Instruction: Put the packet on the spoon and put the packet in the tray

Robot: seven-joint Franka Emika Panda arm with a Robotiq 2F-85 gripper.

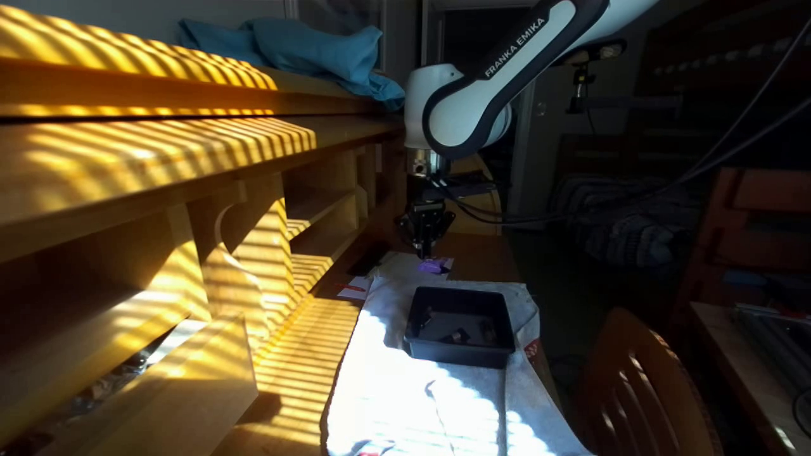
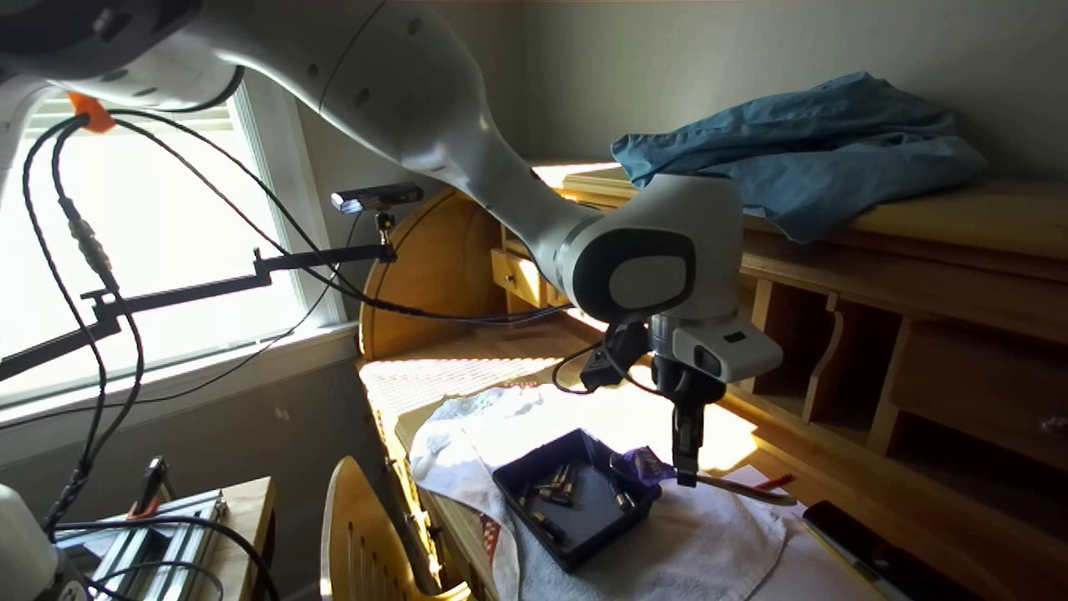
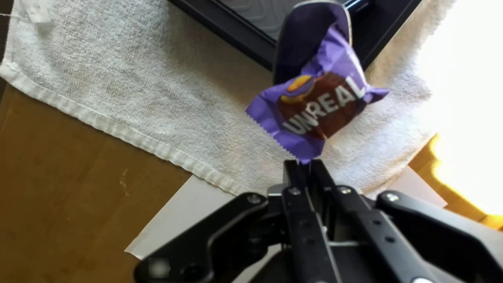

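Observation:
My gripper (image 3: 303, 165) is shut on the handle of a metal spoon (image 3: 298, 47); the handle sticks out behind the fingers in an exterior view (image 2: 747, 491). A purple packet (image 3: 324, 106) with a brown label lies on the spoon, its near corner at the fingertips. The packet also shows in both exterior views (image 1: 433, 266) (image 2: 644, 465). The dark tray (image 1: 459, 354) sits on a towel; it also shows in an exterior view (image 2: 576, 547). In the wrist view the spoon's tip overlaps the tray's rim (image 3: 235, 31). The spoon's middle is hidden under the packet.
Several batteries (image 2: 555, 497) lie in the tray. The pale towel (image 2: 667, 547) covers part of the desk. A red pen (image 2: 776, 482) and a dark flat object (image 2: 876, 542) lie beside it. Desk shelves (image 1: 317, 209) stand along one side, a wooden chair (image 1: 633, 380) on the opposite side.

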